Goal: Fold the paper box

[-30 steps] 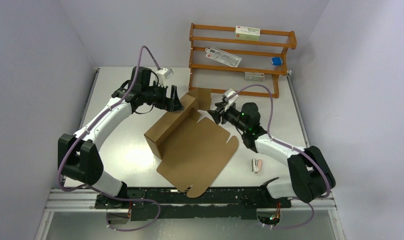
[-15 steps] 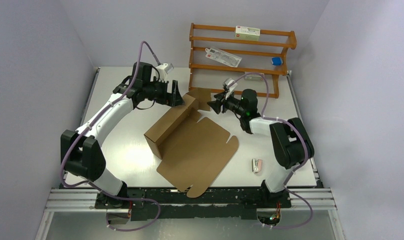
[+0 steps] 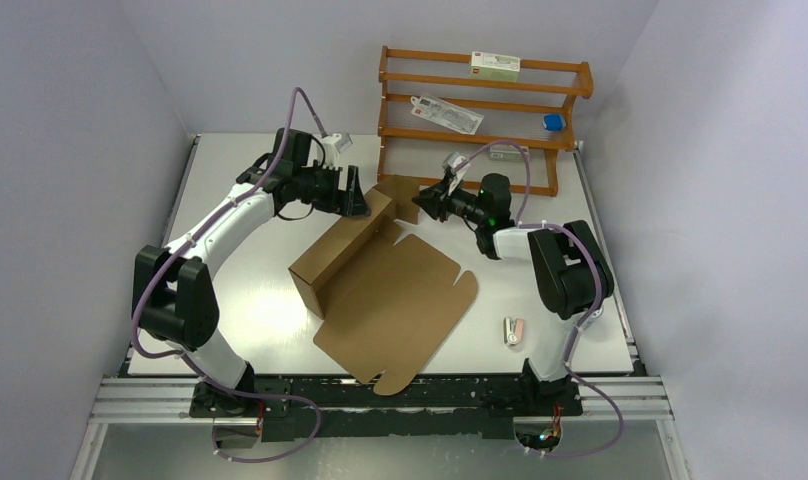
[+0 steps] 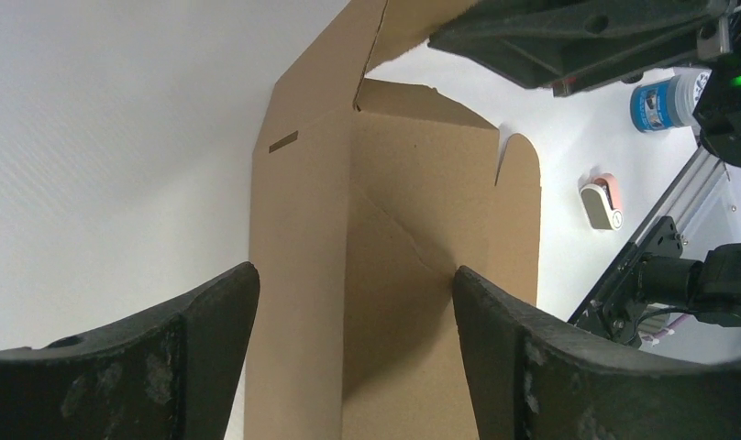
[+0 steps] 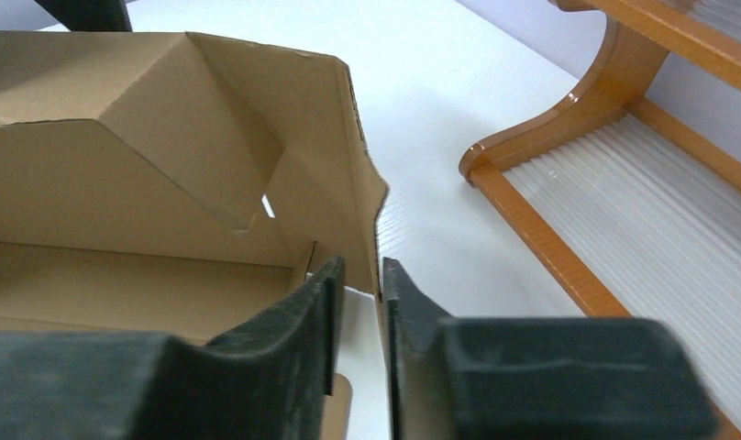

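The paper box point(image 3: 395, 300) is a brown cardboard sheet lying mid-table, with one long wall point(image 3: 332, 250) folded up on its left and a flap point(image 3: 402, 190) standing at the far end. My left gripper point(image 3: 358, 200) hovers open at the far end of that wall. In the left wrist view its gripper point(image 4: 353, 275) spans the wall point(image 4: 303, 275) without touching it. My right gripper point(image 3: 418, 203) is at the far flap. In the right wrist view the gripper point(image 5: 359, 270) is almost closed, the flap point(image 5: 330, 165) edge lies against one finger, and a thin gap remains.
A wooden rack point(image 3: 480, 110) stands at the back right, close behind the right gripper, holding a white-green carton point(image 3: 494, 66) and a blue item point(image 3: 553, 122). A small pink-white object point(image 3: 514, 331) lies on the table right of the sheet.
My right gripper has moved down and toward the back, to the far flap, and its jaws have narrowed around the flap's edge. The left gripper shifted slightly toward the box's end.
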### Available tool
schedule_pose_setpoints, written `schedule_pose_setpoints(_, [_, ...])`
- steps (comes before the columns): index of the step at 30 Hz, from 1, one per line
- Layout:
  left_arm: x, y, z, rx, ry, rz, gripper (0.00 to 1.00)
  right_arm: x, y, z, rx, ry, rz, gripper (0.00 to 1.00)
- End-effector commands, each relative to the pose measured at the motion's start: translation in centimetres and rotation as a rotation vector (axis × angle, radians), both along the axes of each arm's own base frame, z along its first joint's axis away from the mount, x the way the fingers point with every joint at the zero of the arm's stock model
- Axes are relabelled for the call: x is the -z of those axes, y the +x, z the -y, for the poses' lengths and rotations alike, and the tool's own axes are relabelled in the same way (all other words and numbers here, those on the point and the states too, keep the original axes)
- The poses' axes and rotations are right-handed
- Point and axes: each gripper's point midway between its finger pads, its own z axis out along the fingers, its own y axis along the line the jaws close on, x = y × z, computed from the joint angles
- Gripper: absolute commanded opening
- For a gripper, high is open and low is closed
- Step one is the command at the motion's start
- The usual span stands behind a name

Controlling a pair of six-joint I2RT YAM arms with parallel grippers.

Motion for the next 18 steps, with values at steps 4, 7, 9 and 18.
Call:
schedule_pose_setpoints(4, [1.2,-0.6,0.4,0.015,-0.013,-0.034,0.79,-1.4,-3.5,0.6,-0.017,0.042,0.000,0.06])
schedule_pose_setpoints(7, [1.4,-0.7,0.4,0.012,-0.016,-0.040,0.77,-1.2,-4.4,0.6,0.009,0.010,-0.009,0.01])
schedule_pose_setpoints(9, [1.5,-0.7,0.3,0.008,-0.014,-0.044,0.76,-1.1,-4.5,0.7,0.055,-0.026,0.005,0.00])
schedule_pose_setpoints(18, [1.6,-0.7,0.0,-0.016,-0.011,-0.040,0.74,-1.8,-5.8,1.1,0.274,-0.075,0.074,0.00])
